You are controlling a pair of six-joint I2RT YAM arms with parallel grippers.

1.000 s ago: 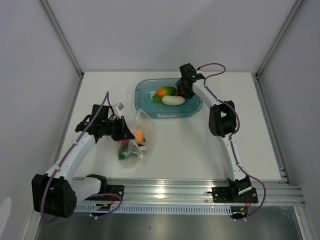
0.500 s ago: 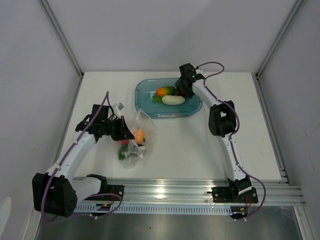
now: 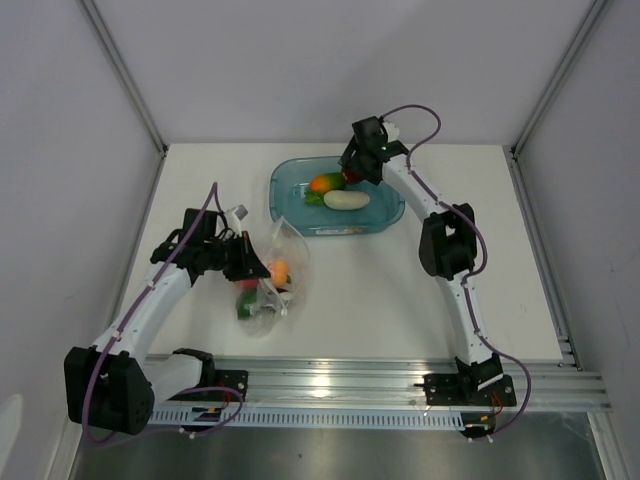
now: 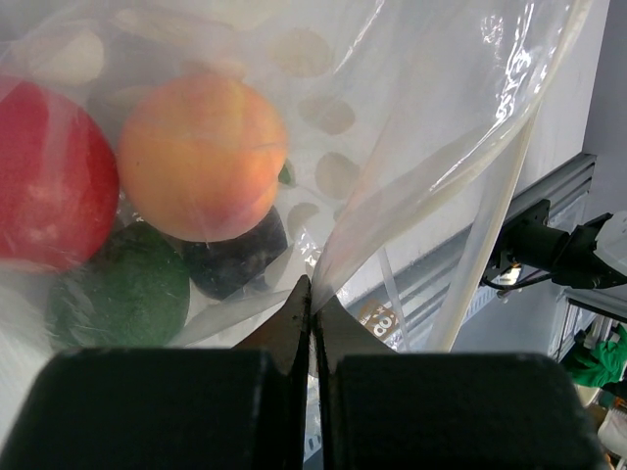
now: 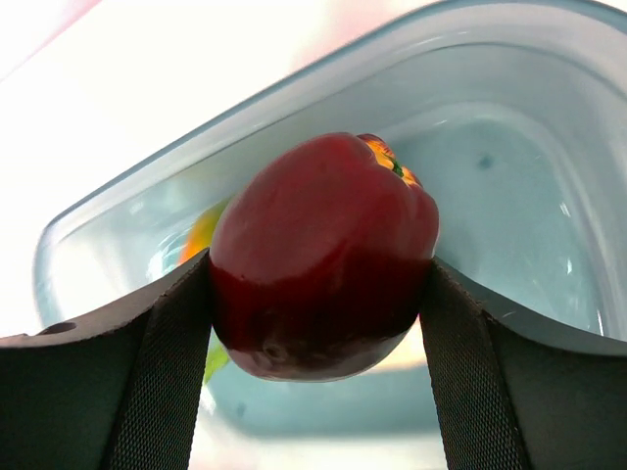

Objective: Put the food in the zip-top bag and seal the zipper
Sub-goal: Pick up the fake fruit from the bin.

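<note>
Top external: right hand (image 3: pixel 356 168) grips dark red fruit (image 5: pixel 323 255) above tub (image 3: pixel 386 216); left hand (image 4: pixel 313 311) pinches zip-top bag (image 4: pixel 431 127) holding fruits (image 4: pixel 201 157).

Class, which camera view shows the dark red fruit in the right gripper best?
Right wrist: the dark red fruit fills the frame, clamped by the right gripper over the teal tub. Top external shows only a red speck under the gripper; left wrist shows none of it.

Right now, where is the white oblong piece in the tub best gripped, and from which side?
Probably across its narrow middle, from straight above: the white oblong piece lies flat, long axis running left-right in the tub.
</note>
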